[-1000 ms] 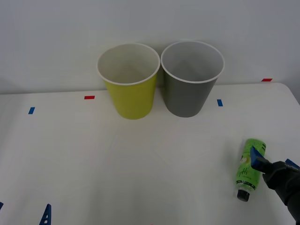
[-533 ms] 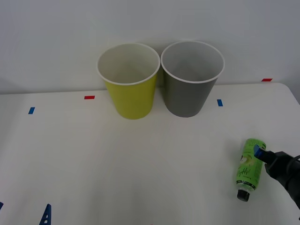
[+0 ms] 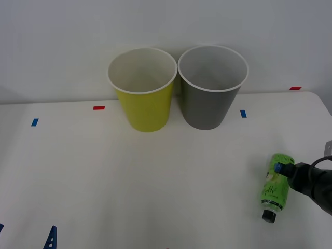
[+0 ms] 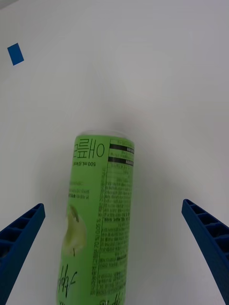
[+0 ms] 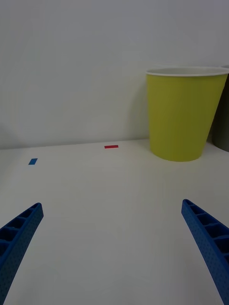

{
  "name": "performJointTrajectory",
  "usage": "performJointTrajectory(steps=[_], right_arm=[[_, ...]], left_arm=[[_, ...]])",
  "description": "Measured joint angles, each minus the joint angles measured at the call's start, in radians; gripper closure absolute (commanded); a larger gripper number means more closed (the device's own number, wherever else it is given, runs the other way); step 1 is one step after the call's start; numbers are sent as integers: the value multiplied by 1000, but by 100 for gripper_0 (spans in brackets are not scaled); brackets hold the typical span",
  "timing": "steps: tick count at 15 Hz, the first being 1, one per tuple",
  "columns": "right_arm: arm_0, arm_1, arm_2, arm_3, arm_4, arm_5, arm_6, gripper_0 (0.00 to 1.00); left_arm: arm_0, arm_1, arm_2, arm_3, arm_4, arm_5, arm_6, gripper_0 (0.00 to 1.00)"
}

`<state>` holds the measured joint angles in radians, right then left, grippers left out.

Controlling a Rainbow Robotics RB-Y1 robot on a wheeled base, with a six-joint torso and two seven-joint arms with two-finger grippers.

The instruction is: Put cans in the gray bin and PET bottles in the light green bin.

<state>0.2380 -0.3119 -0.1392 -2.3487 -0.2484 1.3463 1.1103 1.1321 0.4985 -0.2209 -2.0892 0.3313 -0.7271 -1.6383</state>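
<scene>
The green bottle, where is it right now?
The PET bottle lies on its side at the table's right edge in the front view, nearer than the gray bin, below the open right gripper's fingers.

The front view looks down and forward from above the arms, taking in the whole white table (image 3: 129, 181) up to the wall, with the light green bin (image 3: 143, 98) at 12 o'clock. The left wrist view sits low near the tabletop, facing level toward the wall, and shares that bin (image 5: 185, 116). The right wrist view hangs close above the bottle (image 4: 98, 214), looking steeply down; the front view shares that bottle (image 3: 275, 188) at 4 o'clock.
</scene>
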Motion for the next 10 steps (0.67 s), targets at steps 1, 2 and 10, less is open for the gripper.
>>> performJointTrajectory(steps=[1, 2, 10], right_arm=[[-28, -2, -8, 25, -9, 24, 26, 0], [-49, -2, -11, 30, -14, 55, 39, 0], [-143, -11, -20, 80, -25, 181, 8, 0]], left_arm=[[0, 0, 0, 0, 0, 0, 0, 0], [0, 0, 0, 0, 0, 0, 0, 0], [0, 0, 0, 0, 0, 0, 0, 0]])
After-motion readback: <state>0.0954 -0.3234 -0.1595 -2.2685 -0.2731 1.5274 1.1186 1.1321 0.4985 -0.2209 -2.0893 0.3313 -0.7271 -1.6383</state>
